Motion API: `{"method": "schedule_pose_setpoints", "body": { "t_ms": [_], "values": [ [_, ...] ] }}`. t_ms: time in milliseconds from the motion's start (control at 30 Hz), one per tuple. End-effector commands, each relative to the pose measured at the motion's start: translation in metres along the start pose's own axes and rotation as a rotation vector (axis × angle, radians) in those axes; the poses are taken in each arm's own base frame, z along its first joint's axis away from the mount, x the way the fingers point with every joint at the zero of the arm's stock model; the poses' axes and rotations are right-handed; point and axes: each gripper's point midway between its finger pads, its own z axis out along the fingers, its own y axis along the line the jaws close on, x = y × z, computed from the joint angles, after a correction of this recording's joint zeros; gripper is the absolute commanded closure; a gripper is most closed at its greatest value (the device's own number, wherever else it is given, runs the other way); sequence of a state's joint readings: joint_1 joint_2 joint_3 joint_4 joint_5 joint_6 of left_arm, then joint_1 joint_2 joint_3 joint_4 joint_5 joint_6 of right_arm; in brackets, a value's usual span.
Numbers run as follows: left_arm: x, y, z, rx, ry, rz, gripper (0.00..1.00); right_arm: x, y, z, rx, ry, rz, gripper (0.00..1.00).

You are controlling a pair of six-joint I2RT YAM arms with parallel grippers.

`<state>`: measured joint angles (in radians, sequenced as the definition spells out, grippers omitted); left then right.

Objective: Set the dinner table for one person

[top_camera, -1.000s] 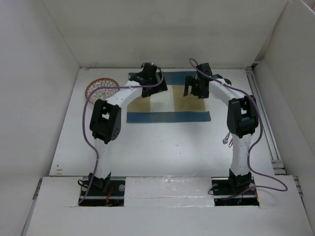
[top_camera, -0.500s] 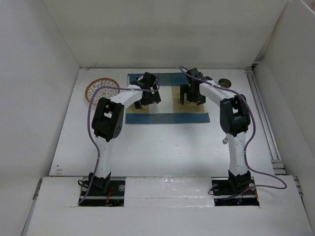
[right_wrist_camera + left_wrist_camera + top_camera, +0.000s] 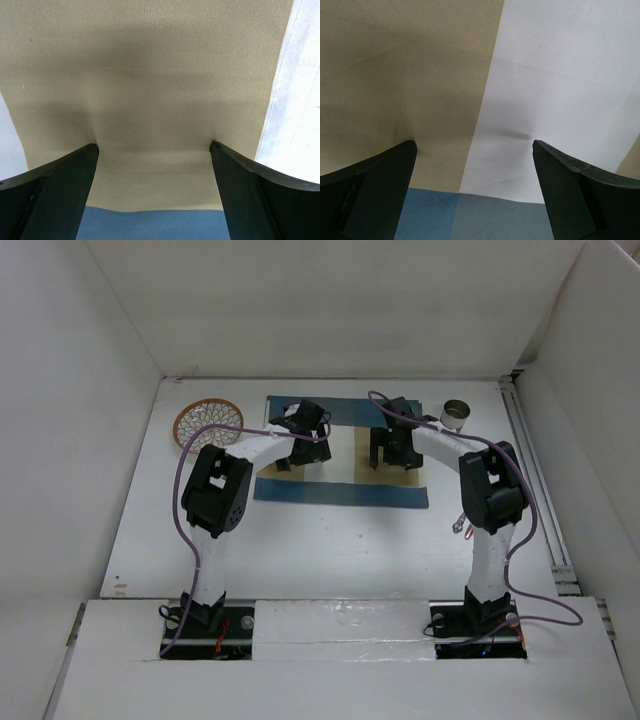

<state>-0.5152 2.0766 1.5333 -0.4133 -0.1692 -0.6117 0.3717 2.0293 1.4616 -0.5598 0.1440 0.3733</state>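
Observation:
A blue, tan and white striped placemat (image 3: pixel 340 493) lies on the far half of the white dinner table (image 3: pixel 330 560). My left gripper (image 3: pixel 287 460) is open, fingertips down on the mat's left part; the left wrist view shows the gripper (image 3: pixel 474 144) over the seam of tan and white stripes (image 3: pixel 445 75), with the blue band below. My right gripper (image 3: pixel 386 458) is open, fingertips down on the mat's right part; the right wrist view shows the gripper (image 3: pixel 153 145) pressing on tan cloth (image 3: pixel 150 75), which dips slightly between the tips.
A round woven orange basket-like dish (image 3: pixel 207 422) sits at the far left. A small metal cup (image 3: pixel 457 414) stands at the far right beyond the mat. A small metal item (image 3: pixel 460 525) lies beside the right arm. White walls bound the table.
Both grippers moved toward the near side and lower onto the mat. The mat's near edge shifted slightly nearer. The right arm no longer hides the cup.

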Motion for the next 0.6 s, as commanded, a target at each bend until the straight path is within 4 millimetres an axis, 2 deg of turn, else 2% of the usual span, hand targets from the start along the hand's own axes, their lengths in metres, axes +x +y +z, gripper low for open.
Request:
{"method": "schedule_pose_setpoints", "body": {
  "t_ms": [0,133,233,367,400,433,567],
  "values": [
    [0.031,0.004,-0.003,-0.008,0.081,-0.007,0.01,0.019,-0.004,0.018,0.012,0.076,0.022,0.00],
    [0.029,-0.002,-0.009,0.002,0.075,-0.010,0.01,0.016,-0.003,0.022,0.017,0.090,0.009,0.00],
    [0.021,-0.007,-0.017,0.020,0.054,-0.015,0.01,0.001,-0.003,0.021,-0.005,0.068,0.022,0.00],
    [0.021,-0.007,-0.017,0.020,0.054,-0.015,0.01,0.005,-0.006,0.027,-0.002,0.098,0.028,0.00],
    [0.019,-0.005,-0.018,0.008,0.048,-0.015,0.01,-0.001,-0.005,0.024,-0.011,0.077,0.031,0.00],
    [0.019,-0.005,-0.018,0.008,0.048,-0.015,0.01,0.003,-0.006,0.026,-0.007,0.087,0.029,0.00],
    [0.016,-0.006,-0.025,0.014,0.040,-0.017,0.01,-0.003,-0.004,0.020,-0.013,0.071,0.031,0.00]
  ]
}}
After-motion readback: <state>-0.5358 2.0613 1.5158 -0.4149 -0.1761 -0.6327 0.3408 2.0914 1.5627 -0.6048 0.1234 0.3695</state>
